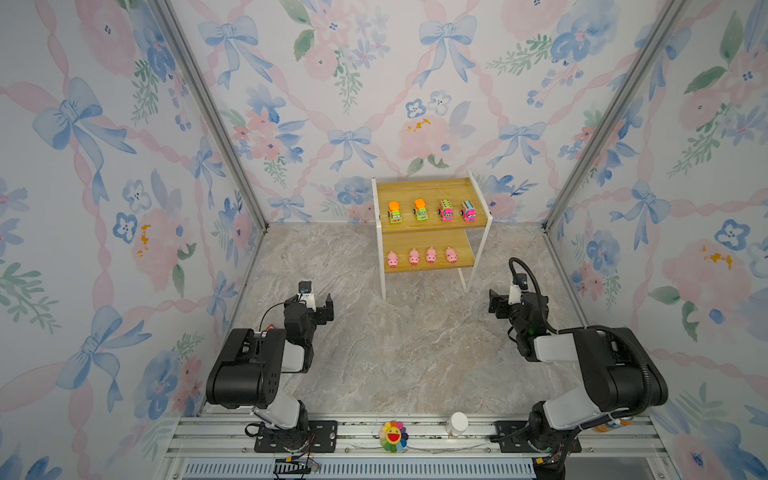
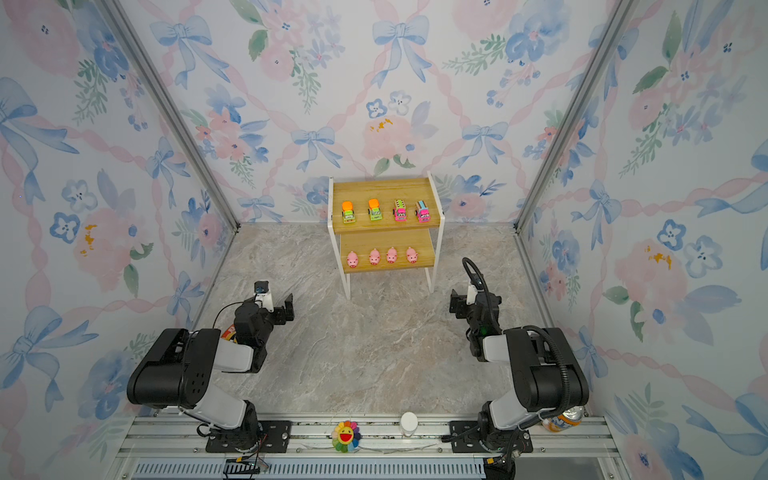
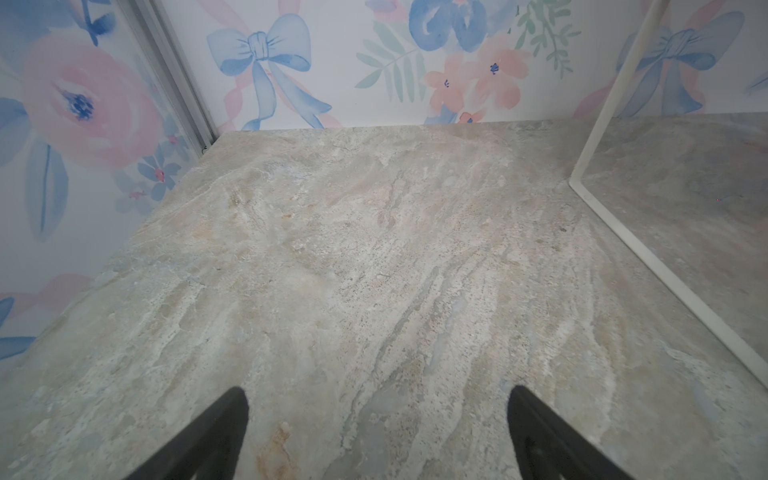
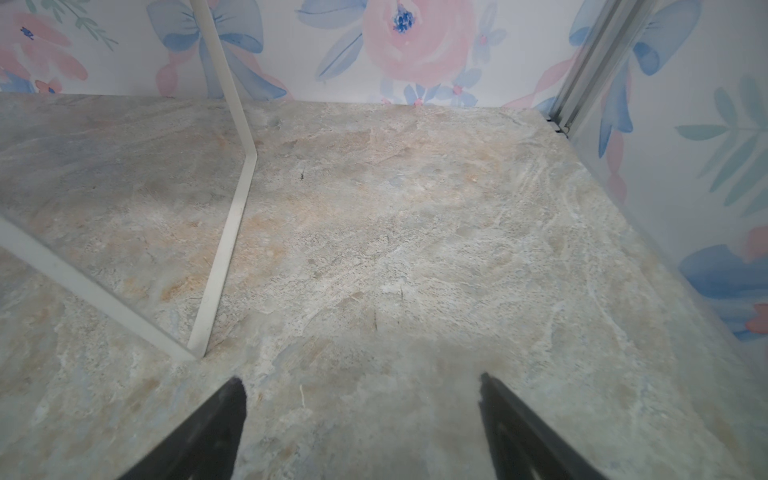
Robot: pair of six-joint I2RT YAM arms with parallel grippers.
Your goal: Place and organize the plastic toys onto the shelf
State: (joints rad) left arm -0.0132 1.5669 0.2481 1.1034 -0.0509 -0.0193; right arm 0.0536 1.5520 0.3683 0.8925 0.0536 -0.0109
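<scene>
Four toy cars (image 1: 421, 210) atop yellowish shelf (image 1: 424, 189), four pink pigs (image 1: 414, 257) below.

In both top views the left arm (image 1: 253, 365) stands on its base at 7 o'clock, folded sharply at the elbow, with the forearm pointing toward 1 o'clock. The left gripper (image 1: 323, 306) sits low, its jaws spread wide, and nothing lies between its black fingers (image 3: 224, 428). The right arm (image 1: 606, 370) mirrors this from 5 o'clock, its forearm aimed toward 11 o'clock. The right gripper (image 1: 498, 302), at 3 o'clock from the left gripper and well apart from it, is likewise spread wide and empty.
</scene>
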